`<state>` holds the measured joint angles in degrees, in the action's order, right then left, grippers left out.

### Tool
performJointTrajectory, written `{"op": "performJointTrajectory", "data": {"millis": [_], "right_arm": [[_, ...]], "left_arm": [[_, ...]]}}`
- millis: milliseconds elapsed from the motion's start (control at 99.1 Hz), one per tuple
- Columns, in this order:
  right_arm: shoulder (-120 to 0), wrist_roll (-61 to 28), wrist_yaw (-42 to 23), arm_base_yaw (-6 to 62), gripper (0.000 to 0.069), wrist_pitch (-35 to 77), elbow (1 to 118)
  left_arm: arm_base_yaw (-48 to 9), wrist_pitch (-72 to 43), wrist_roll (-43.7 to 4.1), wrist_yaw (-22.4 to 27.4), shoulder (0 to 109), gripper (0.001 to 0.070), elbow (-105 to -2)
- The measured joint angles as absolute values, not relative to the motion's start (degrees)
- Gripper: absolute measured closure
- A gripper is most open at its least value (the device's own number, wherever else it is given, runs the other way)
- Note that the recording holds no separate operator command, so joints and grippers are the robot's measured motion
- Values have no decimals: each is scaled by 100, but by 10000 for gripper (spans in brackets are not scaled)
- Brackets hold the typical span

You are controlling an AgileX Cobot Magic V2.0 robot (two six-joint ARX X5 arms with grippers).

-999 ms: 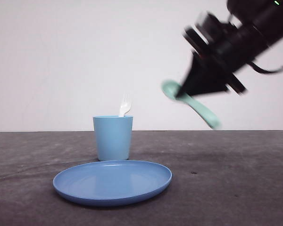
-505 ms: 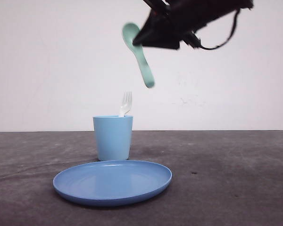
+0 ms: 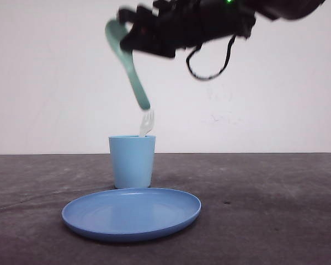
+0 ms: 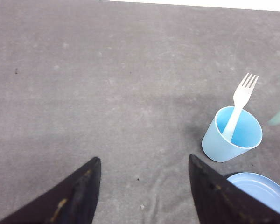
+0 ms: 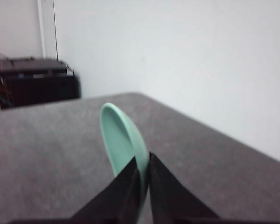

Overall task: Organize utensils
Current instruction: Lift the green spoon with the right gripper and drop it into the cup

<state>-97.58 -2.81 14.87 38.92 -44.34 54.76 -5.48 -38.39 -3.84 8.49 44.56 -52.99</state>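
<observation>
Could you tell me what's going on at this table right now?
The right hand is shut on the mint-green spoon and holds it in the air above the light blue cup, handle end pointing down toward the cup's mouth. The white fork already stands in that cup, tines up. The blue plate lies in front of the cup. The left hand is open over bare table.
</observation>
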Motion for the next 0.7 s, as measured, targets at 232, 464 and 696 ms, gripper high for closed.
{"op": "performJointTrajectory", "data": {"millis": [232, 464, 696], "right_arm": [[-10418, -322, 1328, 3879, 669, -4414, 5699], [-10722, -322, 1334, 3889, 669, -4388, 5808], [-10766, -322, 1339, 3900, 669, -4222, 5811]], "left_arm": [[-548, -3839, -384, 849, 4456, 352, -5299], [-548, -3841, -386, 849, 4456, 352, -5299], [-548, -3844, -381, 849, 4456, 352, -5299]]}}
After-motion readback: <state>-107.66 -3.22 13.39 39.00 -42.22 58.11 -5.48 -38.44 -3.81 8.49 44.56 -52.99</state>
